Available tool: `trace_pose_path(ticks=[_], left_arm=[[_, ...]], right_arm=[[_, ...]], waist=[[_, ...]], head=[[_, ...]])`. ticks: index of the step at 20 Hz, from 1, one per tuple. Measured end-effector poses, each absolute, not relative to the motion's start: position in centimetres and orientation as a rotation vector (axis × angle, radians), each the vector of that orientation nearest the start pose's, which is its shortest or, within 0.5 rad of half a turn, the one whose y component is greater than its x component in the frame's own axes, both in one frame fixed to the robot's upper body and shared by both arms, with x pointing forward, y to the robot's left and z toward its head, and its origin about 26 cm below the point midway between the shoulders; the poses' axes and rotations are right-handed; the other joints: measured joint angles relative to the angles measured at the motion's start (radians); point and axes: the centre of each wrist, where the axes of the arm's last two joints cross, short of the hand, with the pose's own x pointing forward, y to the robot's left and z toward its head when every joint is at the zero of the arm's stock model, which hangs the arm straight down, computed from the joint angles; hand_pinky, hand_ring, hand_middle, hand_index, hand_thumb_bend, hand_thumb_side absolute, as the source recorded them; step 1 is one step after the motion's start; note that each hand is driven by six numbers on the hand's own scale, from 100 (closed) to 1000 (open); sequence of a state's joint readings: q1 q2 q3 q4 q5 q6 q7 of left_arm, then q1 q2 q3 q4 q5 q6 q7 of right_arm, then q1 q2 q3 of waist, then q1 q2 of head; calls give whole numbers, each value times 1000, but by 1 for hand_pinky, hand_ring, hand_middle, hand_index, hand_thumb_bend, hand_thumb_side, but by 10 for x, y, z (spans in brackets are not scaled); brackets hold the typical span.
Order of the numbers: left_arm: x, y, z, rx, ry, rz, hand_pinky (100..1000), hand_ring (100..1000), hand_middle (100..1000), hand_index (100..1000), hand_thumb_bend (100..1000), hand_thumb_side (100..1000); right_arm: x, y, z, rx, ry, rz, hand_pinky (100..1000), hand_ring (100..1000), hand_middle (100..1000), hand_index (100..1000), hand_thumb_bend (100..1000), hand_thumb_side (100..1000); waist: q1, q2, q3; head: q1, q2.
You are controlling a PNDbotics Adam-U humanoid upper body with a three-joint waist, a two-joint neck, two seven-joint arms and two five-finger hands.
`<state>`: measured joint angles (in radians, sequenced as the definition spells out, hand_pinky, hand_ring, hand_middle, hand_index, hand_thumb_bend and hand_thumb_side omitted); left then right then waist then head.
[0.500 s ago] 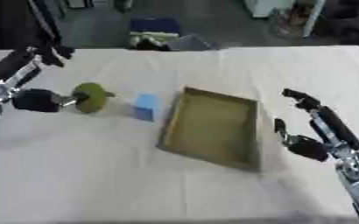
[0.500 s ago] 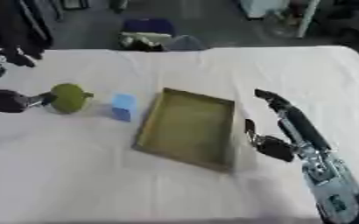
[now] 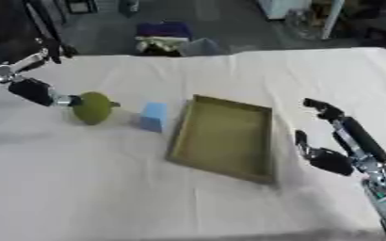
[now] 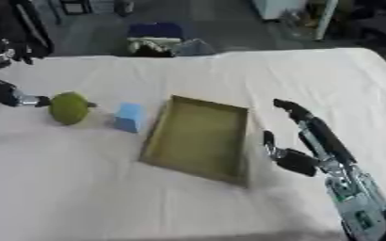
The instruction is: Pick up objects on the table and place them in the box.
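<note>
A green round fruit (image 3: pixel 92 107) lies on the white cloth at the left. Beside it on the right is a small blue block (image 3: pixel 153 116). An olive, shallow box (image 3: pixel 225 136) sits askew in the middle, with nothing inside. My left hand (image 3: pixel 31 90) comes in from the upper left and is open: its thumb tip touches the fruit's left side and its fingers point up and away. My right hand (image 3: pixel 353 137) hovers open just right of the box, fingers straight and pointing to the far side, thumb turned toward the box's right rim.
The white-covered table (image 3: pixel 106 188) fills the view, with bare cloth in front of the box. Past its far edge stands a dark blue bin (image 3: pixel 163 34) with some things, on a dark floor.
My left hand has moved slightly toward the far side, its thumb still at the fruit. The fruit, block, box and right hand are about where they were.
</note>
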<state>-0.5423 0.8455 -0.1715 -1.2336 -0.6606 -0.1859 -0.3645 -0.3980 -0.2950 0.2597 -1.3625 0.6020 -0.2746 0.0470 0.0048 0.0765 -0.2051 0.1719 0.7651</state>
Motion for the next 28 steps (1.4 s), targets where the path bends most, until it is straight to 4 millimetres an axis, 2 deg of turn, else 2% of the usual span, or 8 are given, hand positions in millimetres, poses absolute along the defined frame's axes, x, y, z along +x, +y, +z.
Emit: trace_pose_path(ticks=[9,14,18,20,24,28], left_arm=[[416,410,147,910,-1093,-1546,739,719,760,893,577,458],[429,401,127,912,-1068,-1542,730,705,749,881,525,429],[434,394,112,936,-1071,-1520,722,693,738,867,412,354],[435,391,106,945,-1069,-1517,699,653,700,826,280,253],[437,387,99,943,-1061,-1537,659,567,593,727,113,121],[437,386,101,939,-1080,-1559,626,504,510,644,100,100]], right_arm=[[366,-227,50,-433,-1865,1140,880,1000,898,1000,100,452],[366,-227,50,-432,-1865,1140,879,1000,898,1000,100,453],[366,-226,50,-430,-1865,1142,879,1000,898,1000,100,454],[366,-226,50,-429,-1865,1144,879,1000,898,1000,100,453],[366,-225,50,-428,-1864,1145,879,1000,898,1000,100,450],[366,-225,50,-428,-1864,1144,879,1000,898,1000,100,450]], waist=[[-1,-3,-3],[-3,-4,-5],[-3,-4,-9],[-3,-4,-11],[-4,-4,-13],[-4,-4,-13]], head=[[6,0],[6,0],[6,0],[6,0],[6,0],[6,0]])
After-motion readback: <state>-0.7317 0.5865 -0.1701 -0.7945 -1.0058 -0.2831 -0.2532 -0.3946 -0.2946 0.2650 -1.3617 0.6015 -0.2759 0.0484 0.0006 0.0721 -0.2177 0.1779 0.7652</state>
